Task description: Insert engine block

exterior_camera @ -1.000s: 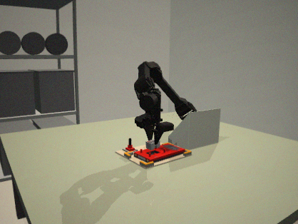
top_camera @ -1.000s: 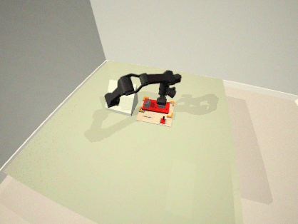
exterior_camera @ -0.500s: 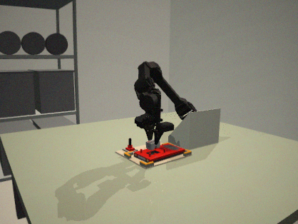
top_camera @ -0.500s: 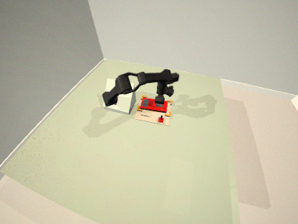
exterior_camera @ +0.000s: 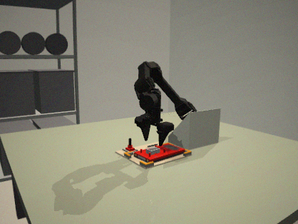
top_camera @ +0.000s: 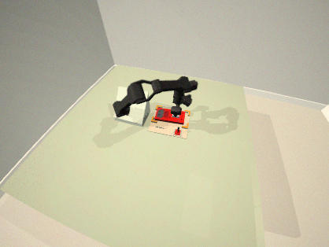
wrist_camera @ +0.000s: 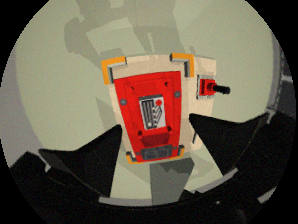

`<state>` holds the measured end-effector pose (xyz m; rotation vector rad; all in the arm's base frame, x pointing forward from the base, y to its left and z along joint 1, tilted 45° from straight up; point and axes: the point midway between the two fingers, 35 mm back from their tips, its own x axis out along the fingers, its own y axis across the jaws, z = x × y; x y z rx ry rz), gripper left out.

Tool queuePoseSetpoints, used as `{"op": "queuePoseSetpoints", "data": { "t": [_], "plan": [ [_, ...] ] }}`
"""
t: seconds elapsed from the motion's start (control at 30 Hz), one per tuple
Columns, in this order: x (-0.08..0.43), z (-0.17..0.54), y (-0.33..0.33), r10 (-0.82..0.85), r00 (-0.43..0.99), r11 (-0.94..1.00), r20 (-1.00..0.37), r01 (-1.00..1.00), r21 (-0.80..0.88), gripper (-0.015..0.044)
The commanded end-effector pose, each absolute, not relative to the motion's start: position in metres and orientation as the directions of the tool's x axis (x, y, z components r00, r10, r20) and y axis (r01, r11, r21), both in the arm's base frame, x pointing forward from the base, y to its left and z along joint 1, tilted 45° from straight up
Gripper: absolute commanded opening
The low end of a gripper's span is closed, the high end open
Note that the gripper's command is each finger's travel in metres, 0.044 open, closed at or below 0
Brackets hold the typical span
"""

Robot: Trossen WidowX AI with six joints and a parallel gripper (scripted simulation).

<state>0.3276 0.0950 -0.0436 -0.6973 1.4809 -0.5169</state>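
Observation:
The red car body [top_camera: 168, 118] [exterior_camera: 171, 153] [wrist_camera: 131, 114] lies flat on the beige board [top_camera: 167, 132] [exterior_camera: 122, 153] [wrist_camera: 198, 106]. The grey engine block [exterior_camera: 152, 150] [wrist_camera: 152, 113] sits in its opening, with its top showing a little above the body in the exterior view. Its top shows dark slots and a red dot in the wrist view. Whether it is all the way down, and where the rib is, I cannot tell. My gripper [exterior_camera: 153, 142] [wrist_camera: 156, 122] is wide open and empty just above the block, one finger to each side. In the top view the gripper hides the block.
A small red piece with an upright black peg [top_camera: 178, 132] [exterior_camera: 130, 146] [wrist_camera: 207, 87] stands on the board beside the body. Orange corner brackets [exterior_camera: 146, 164] [wrist_camera: 114, 62] surround the body. A pale angular block [exterior_camera: 204, 129] stands behind, near the arm's base.

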Motion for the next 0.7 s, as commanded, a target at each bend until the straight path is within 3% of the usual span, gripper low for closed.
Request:
{"op": "queuePoseSetpoints", "data": {
  "t": [0.0,0.37,0.67],
  "plan": [
    [0.3276,-0.0435,0.0949,-0.7,0.044,0.707,-0.713,-0.102,-0.7,0.044],
    [0.3282,-0.051,0.088,-0.698,0.04,0.708,-0.715,-0.111,-0.697,0.044],
    [0.3282,-0.051,0.088,-0.698,0.04,0.708,-0.715,-0.111,-0.697,0.0204]
  ]
}}
